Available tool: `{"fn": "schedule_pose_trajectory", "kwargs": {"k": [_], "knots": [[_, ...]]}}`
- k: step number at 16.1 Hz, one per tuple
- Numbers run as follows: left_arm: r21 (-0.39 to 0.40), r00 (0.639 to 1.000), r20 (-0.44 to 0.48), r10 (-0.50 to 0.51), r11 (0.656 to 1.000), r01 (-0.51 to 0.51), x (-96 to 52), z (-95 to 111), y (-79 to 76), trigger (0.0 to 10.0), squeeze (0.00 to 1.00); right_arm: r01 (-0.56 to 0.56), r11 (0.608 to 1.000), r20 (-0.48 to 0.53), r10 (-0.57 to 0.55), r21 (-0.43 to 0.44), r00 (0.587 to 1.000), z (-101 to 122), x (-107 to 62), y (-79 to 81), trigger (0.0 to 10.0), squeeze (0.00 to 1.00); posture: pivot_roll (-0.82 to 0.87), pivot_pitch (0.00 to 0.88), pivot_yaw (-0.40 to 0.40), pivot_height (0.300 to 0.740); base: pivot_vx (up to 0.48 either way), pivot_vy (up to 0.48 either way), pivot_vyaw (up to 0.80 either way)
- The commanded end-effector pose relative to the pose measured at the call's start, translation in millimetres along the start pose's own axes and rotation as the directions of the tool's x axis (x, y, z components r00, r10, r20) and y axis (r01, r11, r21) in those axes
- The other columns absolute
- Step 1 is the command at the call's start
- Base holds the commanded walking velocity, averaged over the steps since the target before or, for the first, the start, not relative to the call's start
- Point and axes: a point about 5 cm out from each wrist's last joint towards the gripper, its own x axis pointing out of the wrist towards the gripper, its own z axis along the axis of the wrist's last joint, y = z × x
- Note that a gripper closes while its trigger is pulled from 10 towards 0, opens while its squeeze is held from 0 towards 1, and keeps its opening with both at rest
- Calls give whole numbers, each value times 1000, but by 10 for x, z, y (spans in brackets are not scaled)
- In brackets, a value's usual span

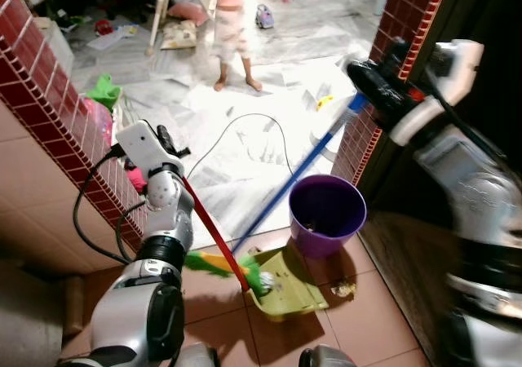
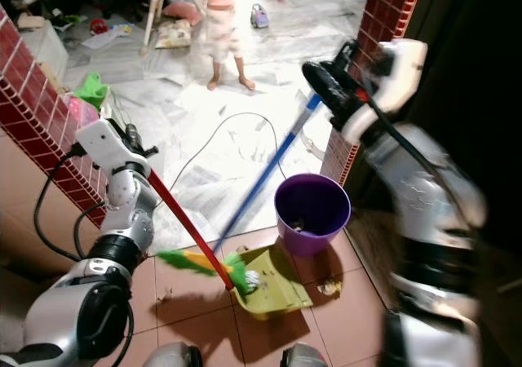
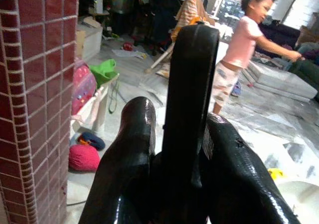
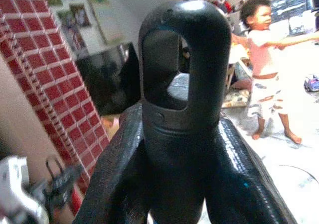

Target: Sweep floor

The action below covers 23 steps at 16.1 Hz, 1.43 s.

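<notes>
I'm holding both silver arms raised: my left gripper (image 3: 174,149) is clamping a handle low at my left, my right gripper (image 4: 182,149) gripping another higher.

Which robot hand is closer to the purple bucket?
Probably the right. The right gripper holds the blue handle above the purple bucket; the left gripper, gripping the dustpan's red handle, sits farther off sideways.

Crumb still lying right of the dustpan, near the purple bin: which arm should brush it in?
Right. The right gripper holds the blue-handled broom, whose green bristles sit at the dustpan; the left gripper holds the dustpan's red handle.
</notes>
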Motion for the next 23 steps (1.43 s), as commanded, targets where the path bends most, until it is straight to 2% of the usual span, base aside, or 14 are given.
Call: {"fn": "schedule_pose_trajectory", "kwargs": {"k": [1,2,5,6,7,8,10,11,13,16,17,19,20,23], "knots": [[-39,991,134,-19,999,24,120,323,-87,10000,0,-93,996,-21,93,-1,995,40,-51,74,10000,0,-250,0,49,740,0,0,0],[-20,986,166,-27,999,31,149,398,-77,10000,0,-136,990,-90,132,-44,987,14,-151,65,10000,0,-249,0,59,740,0,0,0],[9,980,198,-34,999,33,182,477,-55,10000,0,-182,979,-140,169,-87,976,16,-242,62,10000,0,-250,0,67,740,0,0,0],[18,978,206,-32,999,29,199,501,-23,10000,0,-164,976,-128,147,-141,981,25,-236,40,10000,0,-251,0,75,740,0,0,0],[26,977,211,-24,999,19,220,529,16,10000,0,-23,982,-6,22,-187,1000,76,-165,-53,10000,0,-248,0,77,740,0,0,0],[29,977,214,-23,999,17,226,540,23,10000,0,38,984,39,-31,-174,999,85,-144,-89,10000,0,-246,0,78,740,0,0,0],[32,975,219,-20,999,13,235,557,36,10000,0,70,987,54,-62,-145,997,46,-138,-97,10000,0,-242,0,80,740,0,0,0],[34,971,240,-4,999,-5,273,630,94,10000,0,61,994,6,-60,-93,998,-184,-159,-13,10000,0,-239,0,82,740,0,0,0],[37,965,263,18,999,-29,326,730,171,10000,0,63,996,-76,-68,-67,995,-560,-220,104,10000,0,-235,0,82,740,0,0,0],[72,957,289,16,997,-38,349,797,212,10000,0,98,992,-113,-106,-73,988,-814,-261,150,10000,0,-222,0,83,740,0,0,0],[130,945,328,-6,991,-39,357,875,267,10000,0,199,973,-72,-208,-117,975,-893,-222,113,10000,0,-207,0,86,740,0,0,0],[190,933,360,-26,981,-46,358,924,334,10000,0,266,953,-22,-272,-145,962,-911,-164,123,10000,0,-198,0,83,740,0,0,0],[199,930,366,-28,979,-49,356,928,346,10000,0,267,954,-17,-272,-139,962,-908,-158,134,10000,0,-197,0,83,740,0,0,0],[245,928,371,-20,966,-78,346,903,429,10000,0,216,971,44,-212,-107,976,-709,-28,167,10000,0,-200,0,84,740,0,0,0]]}}
